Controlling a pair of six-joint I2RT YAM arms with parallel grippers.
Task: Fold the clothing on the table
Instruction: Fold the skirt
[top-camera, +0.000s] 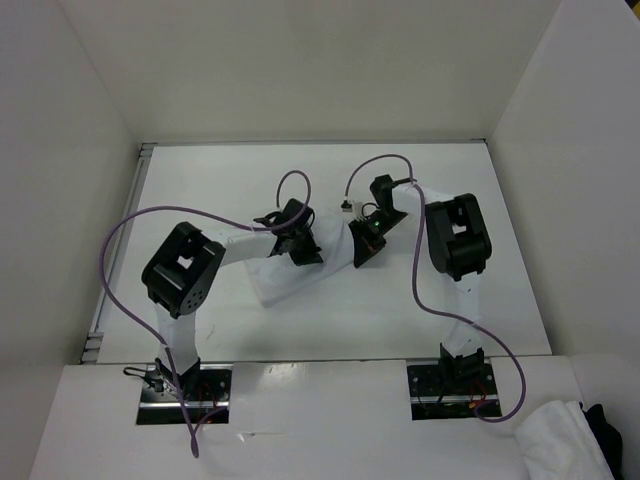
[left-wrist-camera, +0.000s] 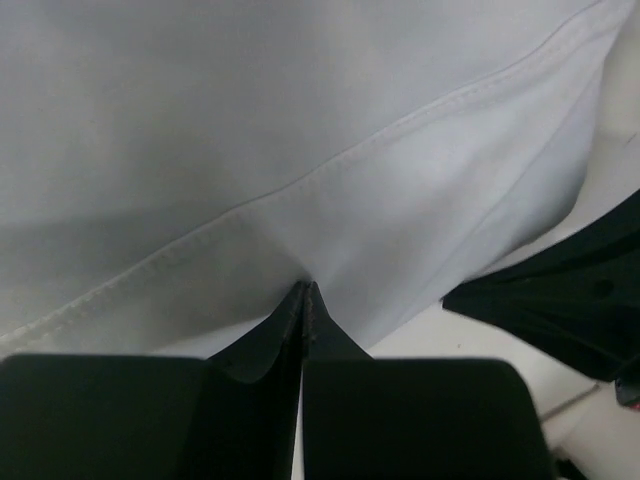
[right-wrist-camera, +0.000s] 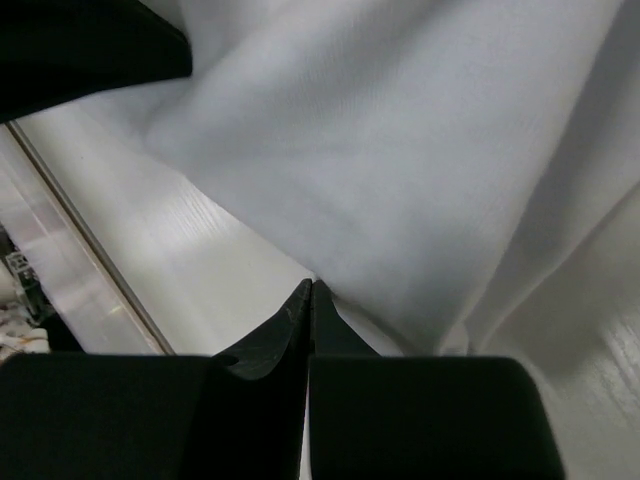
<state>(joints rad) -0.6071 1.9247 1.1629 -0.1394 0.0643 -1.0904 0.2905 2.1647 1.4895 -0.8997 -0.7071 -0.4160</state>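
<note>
The clothing (top-camera: 285, 280) is a thin white piece lying in the middle of the table (top-camera: 300, 175), hard to tell from the white surface in the top view. My left gripper (top-camera: 305, 254) is near its middle and my right gripper (top-camera: 362, 257) at its right part, close together. In the left wrist view the left gripper (left-wrist-camera: 305, 286) is shut, pinching the clothing (left-wrist-camera: 300, 150) just below a stitched hem. In the right wrist view the right gripper (right-wrist-camera: 310, 284) is shut on an edge of the clothing (right-wrist-camera: 400, 150), which rises in folds above the table.
White wall panels enclose the table on the left, back and right. A metal edge strip (top-camera: 140, 200) runs along the left side. A lumpy white fabric bundle (top-camera: 560, 440) lies off the table at the bottom right. Purple cables loop above both arms.
</note>
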